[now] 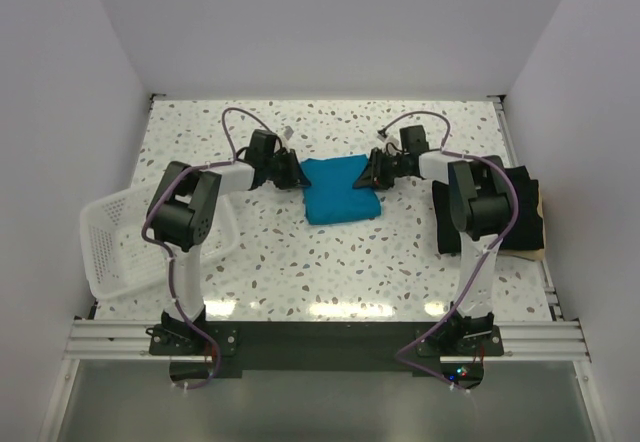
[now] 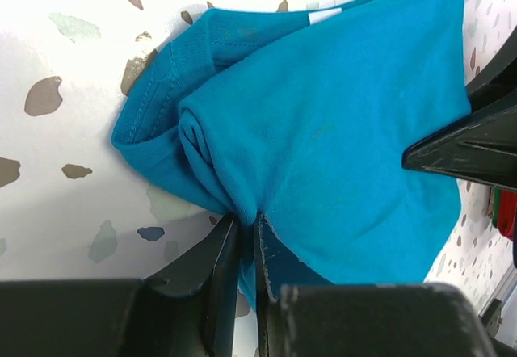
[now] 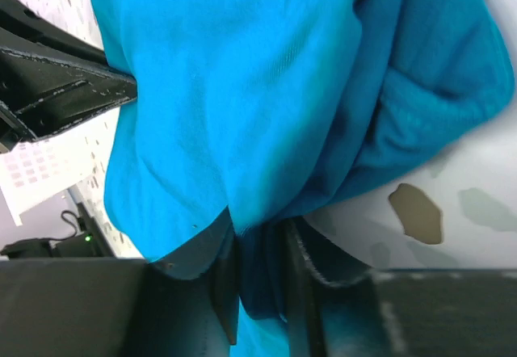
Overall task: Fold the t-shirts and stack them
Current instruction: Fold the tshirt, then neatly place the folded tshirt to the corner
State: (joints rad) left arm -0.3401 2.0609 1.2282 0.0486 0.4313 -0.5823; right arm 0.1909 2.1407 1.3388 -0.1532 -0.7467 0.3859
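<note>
**Lift level, keep it taut**

Our left gripper [image 2: 246, 232] is closed narrow on a fold of the teal-blue t-shirt [image 2: 323, 131]; our right gripper [image 3: 257, 240] nips its opposite side likewise. The shirt lies folded mid-table between them. We judge both sides should rise level and together, cloth taut. Bare tabletop [image 1: 300, 262] lies nearer us; the white mesh basket [image 1: 110, 247] flanks left, the black t-shirt [image 1: 527, 217] right, by the table edge

Bright, even light from above, with glare
The bench [image 1: 300, 262] carried white reflections along its near edge in the top view and was blown out in the left wrist view; the teal t-shirt [image 2: 323, 131] was sharp, its folds deeply shadowed in the right wrist view.
</note>
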